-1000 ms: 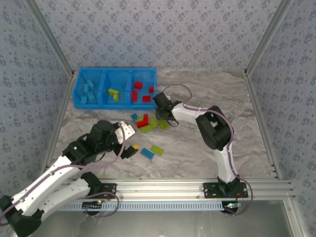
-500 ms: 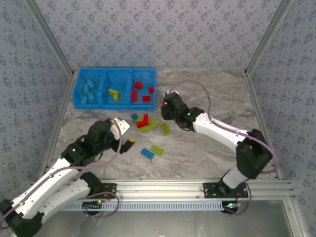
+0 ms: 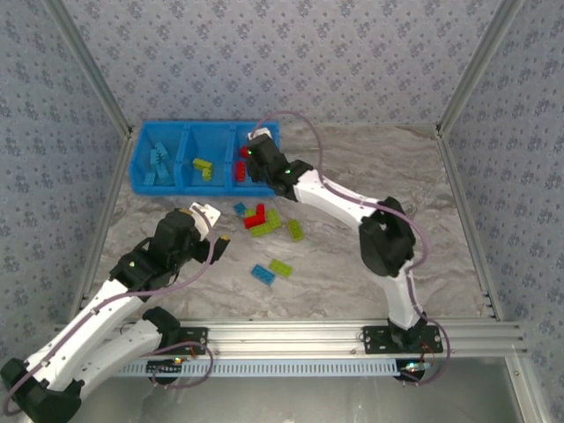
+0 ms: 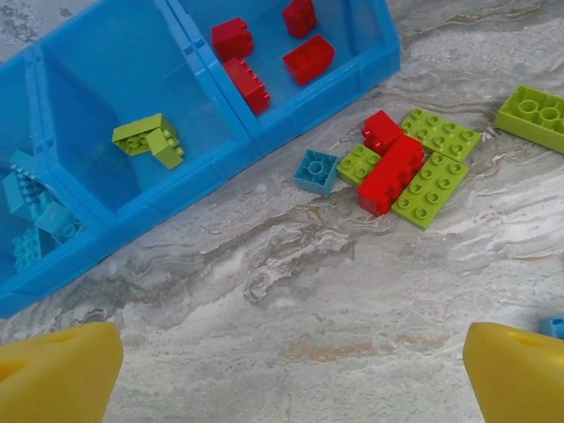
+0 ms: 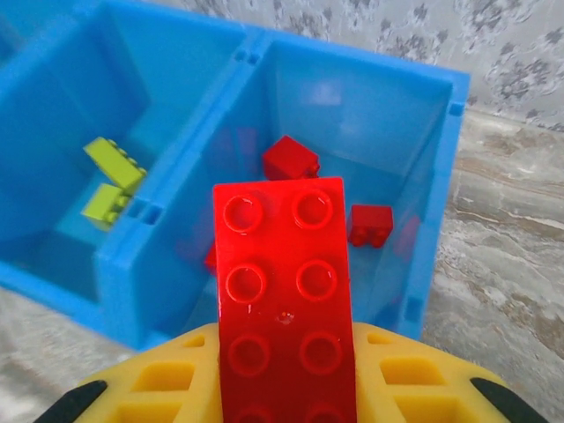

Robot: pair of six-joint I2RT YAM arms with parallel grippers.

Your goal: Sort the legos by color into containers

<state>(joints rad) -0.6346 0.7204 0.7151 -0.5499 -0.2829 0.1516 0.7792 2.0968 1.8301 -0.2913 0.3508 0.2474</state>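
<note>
A: How far along is the sorting?

B: Roughly halfway, I'd judge. On the marble table point(image 3: 458, 229), the blue containers point(image 3: 137, 167) sit in the upper left of the overhead view. Each compartment already has one colour: light blue bricks point(image 3: 159, 163) on the left, lime green bricks point(image 3: 203, 167) in the middle, red bricks point(image 3: 240, 169) on the right.

A: And what's not yet binned?

B: The loose legos point(image 3: 262, 218) lie mid-frame, just below the tray. They form a tight cluster of reds and greens touching one another, with a small blue square point(image 4: 315, 170) just beside it. A single green brick point(image 3: 295, 229) lies just right of the cluster. Lower down, a blue brick point(image 3: 263, 274) and a green plate point(image 3: 281, 267) lie side by side. All of those need a bin, and so does the one in hand.

A: In hand?

B: The right gripper point(image 3: 257, 159) hangs over the tray's right end, pinched narrowly on a long red brick point(image 5: 282, 291). In its wrist view the brick stands between the yellow fingers point(image 5: 388, 370), right above the red compartment. It isn't let go yet; a drop there looks like the step in progress.

A: And the other one?

B: The left gripper point(image 3: 211, 229) hovers to the lower left of the cluster, above bare marble. Its jaws are spread as wide as they go and nothing is between them. The yellow fingertips point(image 4: 62, 374) sit at the bottom corners of its wrist view.
</note>
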